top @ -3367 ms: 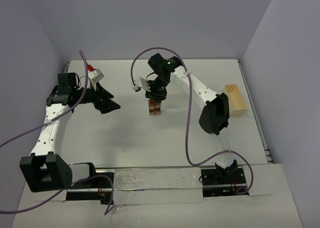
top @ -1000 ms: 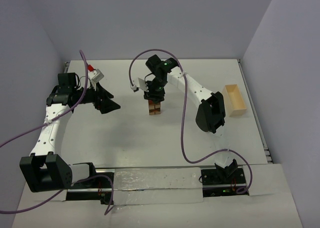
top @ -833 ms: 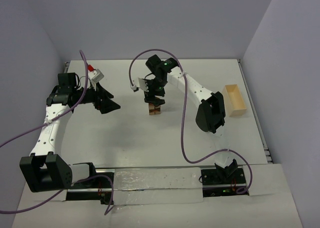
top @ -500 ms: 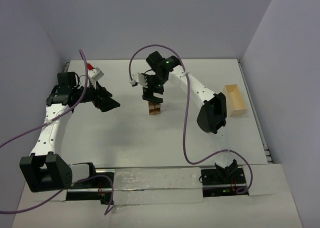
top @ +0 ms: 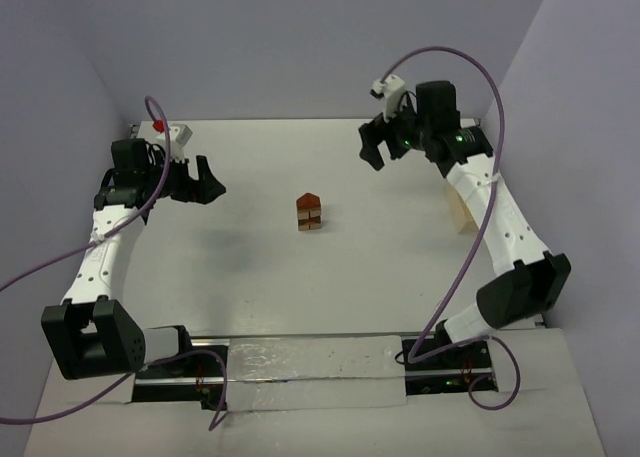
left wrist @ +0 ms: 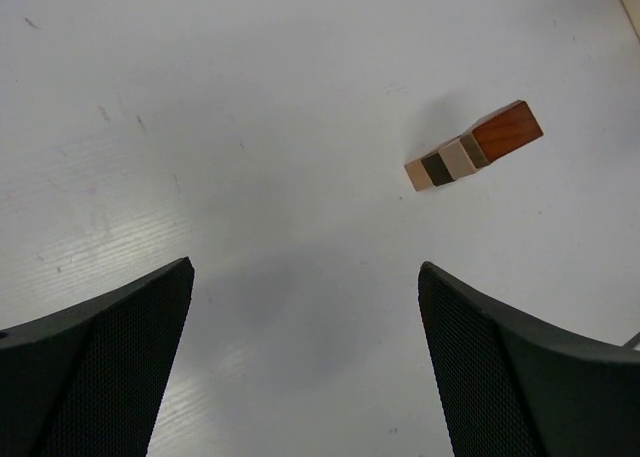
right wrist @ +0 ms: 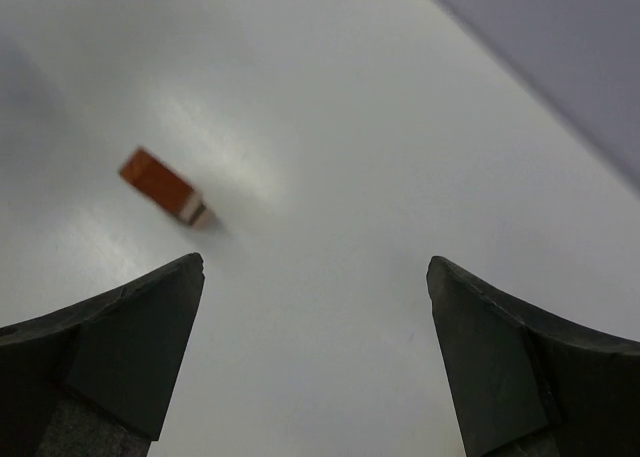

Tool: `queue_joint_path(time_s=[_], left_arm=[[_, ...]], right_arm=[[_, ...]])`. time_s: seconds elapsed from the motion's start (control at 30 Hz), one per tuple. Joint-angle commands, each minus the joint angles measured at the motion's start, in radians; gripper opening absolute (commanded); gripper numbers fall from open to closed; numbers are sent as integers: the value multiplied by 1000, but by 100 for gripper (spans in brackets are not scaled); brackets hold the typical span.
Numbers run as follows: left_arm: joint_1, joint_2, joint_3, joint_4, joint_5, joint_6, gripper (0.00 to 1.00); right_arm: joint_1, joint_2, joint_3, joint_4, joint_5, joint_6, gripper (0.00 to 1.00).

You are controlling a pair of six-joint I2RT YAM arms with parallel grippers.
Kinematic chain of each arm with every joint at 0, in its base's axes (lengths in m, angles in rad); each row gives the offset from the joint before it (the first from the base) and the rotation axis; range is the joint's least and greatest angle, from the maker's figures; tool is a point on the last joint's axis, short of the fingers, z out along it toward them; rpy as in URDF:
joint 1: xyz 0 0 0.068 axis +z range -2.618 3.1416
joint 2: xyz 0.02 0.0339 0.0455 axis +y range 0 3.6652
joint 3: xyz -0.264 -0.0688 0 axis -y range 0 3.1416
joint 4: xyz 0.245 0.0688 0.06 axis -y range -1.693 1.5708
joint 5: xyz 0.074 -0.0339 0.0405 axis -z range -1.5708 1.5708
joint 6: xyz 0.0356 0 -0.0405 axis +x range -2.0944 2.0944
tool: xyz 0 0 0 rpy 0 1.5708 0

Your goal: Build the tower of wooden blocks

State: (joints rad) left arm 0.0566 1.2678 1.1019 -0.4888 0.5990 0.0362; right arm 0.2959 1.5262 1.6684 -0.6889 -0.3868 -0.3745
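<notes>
The wood block tower (top: pixel 309 211) stands alone in the middle of the table, tan and dark blocks under a reddish-brown triangular roof piece. In the left wrist view the wood block tower (left wrist: pixel 473 148) lies beyond the fingers, up and to the right. The right wrist view shows the wood block tower (right wrist: pixel 164 187) small and blurred at upper left. My left gripper (top: pixel 201 180) hangs open well to the left of the tower, nothing between its fingers. My right gripper (top: pixel 374 143) is raised high at the back right, open and empty.
A pale wooden box (top: pixel 461 210) sits at the right side of the table, mostly hidden behind my right arm. Purple cables loop from both arms. Walls close the table at left, back and right.
My right gripper has opened, let go of the tower's top and swung up and away to the back right. The left gripper has drawn back slightly to the left.
</notes>
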Motion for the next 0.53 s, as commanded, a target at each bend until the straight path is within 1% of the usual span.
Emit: queue_joint_path(time_s=[0.0, 0.1, 0.13, 0.17, 0.2, 0.37, 0.5], left_arm=[[26, 19, 16, 1, -34, 10, 99], [47, 3, -20, 17, -75, 13, 99], [52, -6, -21, 24, -81, 13, 99], [60, -26, -47, 29, -96, 24, 99], [63, -40, -75, 41, -114, 25, 99], [63, -121, -157, 60, -211, 45, 99], [63, -198, -218, 67, -220, 54, 99]], right_arm=[[-75, -159, -269, 154, 155, 246, 100], [-89, -266, -488, 242, 293, 318, 100], [-89, -269, -492, 262, 295, 335, 100], [-89, -323, -567, 298, 336, 349, 100], [-89, -378, -638, 314, 345, 367, 100], [-89, -517, -798, 387, 343, 370, 100], [-90, -578, -840, 385, 333, 355, 100]])
